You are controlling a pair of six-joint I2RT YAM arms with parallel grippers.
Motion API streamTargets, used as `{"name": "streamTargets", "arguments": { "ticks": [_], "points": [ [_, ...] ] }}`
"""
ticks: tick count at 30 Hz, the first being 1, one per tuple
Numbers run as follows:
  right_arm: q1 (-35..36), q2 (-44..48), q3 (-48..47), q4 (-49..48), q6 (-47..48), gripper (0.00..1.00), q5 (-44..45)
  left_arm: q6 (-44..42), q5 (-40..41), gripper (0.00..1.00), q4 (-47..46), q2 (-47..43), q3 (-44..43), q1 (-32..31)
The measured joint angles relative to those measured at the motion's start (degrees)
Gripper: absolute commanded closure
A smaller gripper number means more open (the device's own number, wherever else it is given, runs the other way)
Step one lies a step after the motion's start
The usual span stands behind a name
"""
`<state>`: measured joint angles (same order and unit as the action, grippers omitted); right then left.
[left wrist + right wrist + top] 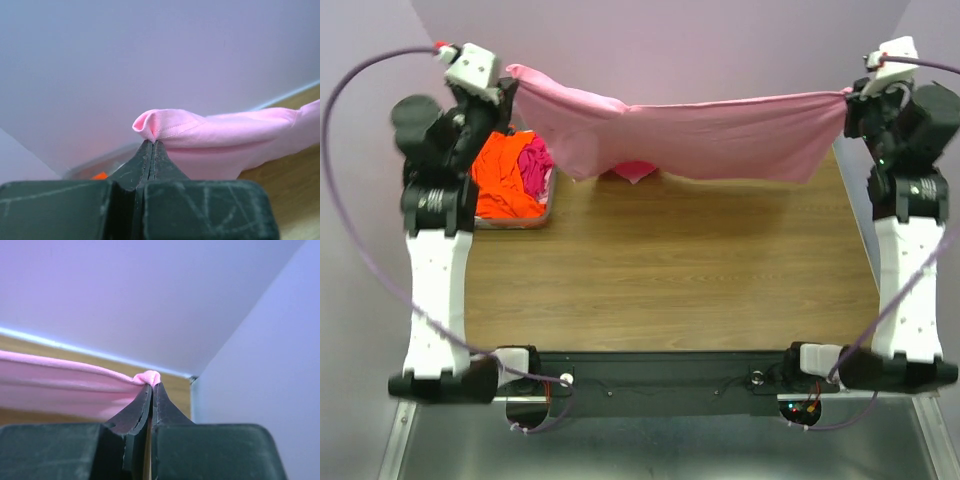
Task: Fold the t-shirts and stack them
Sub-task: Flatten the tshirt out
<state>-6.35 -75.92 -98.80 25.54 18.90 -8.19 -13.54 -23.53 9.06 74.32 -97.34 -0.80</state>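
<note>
The light pink shirt (700,135) hangs stretched in the air over the far side of the table (670,290), its long axis running from 9 to 3 o'clock. The left gripper (152,144) pinches its 9 o'clock corner and the right gripper (152,386) its 3 o'clock corner, both pressed tight on fabric. Neither arm is nearer, so laying it flat likely means both drawing toward 6 o'clock together.

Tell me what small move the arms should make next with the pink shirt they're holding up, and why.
Probably lower both together toward the table to lay it flat: the light pink t-shirt hangs stretched between the left end effector and right end effector, each shut on an edge.
</note>
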Motion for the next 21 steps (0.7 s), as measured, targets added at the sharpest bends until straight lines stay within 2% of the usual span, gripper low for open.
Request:
{"name": "streamTargets", "arguments": {
  "ticks": [6, 13, 18, 21],
  "points": [
    [-0.02, 12.76, -4.28, 0.17, 1.03, 0.99, 4.52, 0.94, 1.01, 1.0, -1.36, -16.72, 0.74, 0.02],
    [-0.02, 21.05, -12.85, -0.22, 2.91, 0.99, 7.82, 1.25, 3.69, 1.0, -3.72, -30.8, 0.42, 0.02],
    [-0.04, 24.63, -15.74, -1.22, 5.18, 0.99, 8.22, 1.16, 5.09, 1.0, -3.89, -32.15, -3.82, 0.02],
    [-0.04, 25.07, -13.4, -2.47, 6.36, 0.99, 8.13, 0.5, 5.05, 1.0, -2.71, -32.15, -3.04, 0.02]
  ]
}}
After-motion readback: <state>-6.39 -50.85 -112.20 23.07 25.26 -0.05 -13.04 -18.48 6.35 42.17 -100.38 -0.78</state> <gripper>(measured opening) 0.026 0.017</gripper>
